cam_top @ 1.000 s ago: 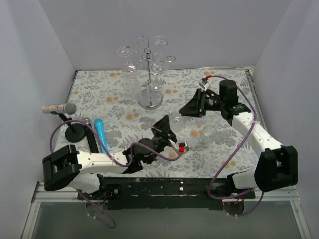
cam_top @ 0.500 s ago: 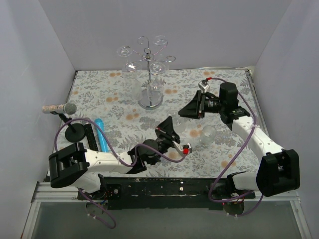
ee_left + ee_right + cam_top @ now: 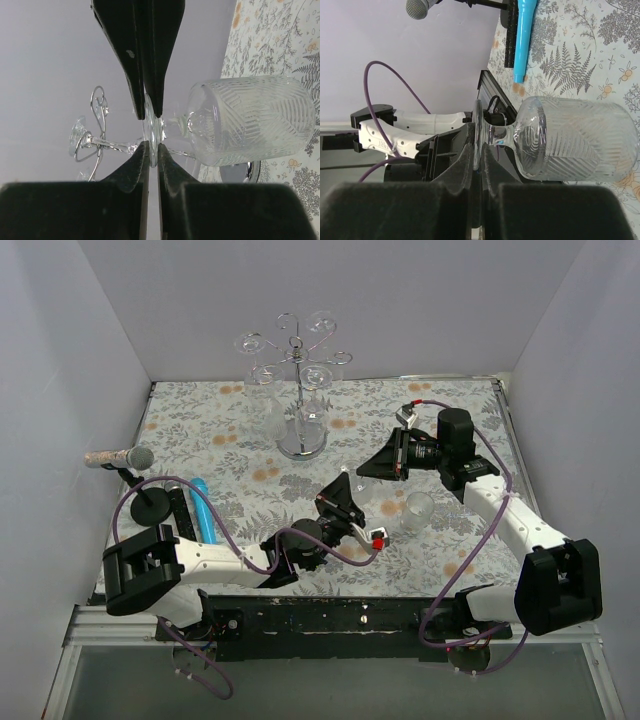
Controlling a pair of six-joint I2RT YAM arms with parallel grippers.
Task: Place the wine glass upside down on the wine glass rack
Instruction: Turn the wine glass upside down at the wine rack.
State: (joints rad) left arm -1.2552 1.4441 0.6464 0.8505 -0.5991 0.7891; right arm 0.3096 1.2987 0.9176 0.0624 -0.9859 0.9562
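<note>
Pinching the wine glass by its foot, left gripper and right gripper both narrowed on it, we've yet to hang it on the far wine glass rack.

1. Walls: plain pale lavender-white panels at left, back and right.
2. Surface: printed all over with grey leaves and small orange blossoms.
3. Light: even and diffuse, shadows faint.
</note>
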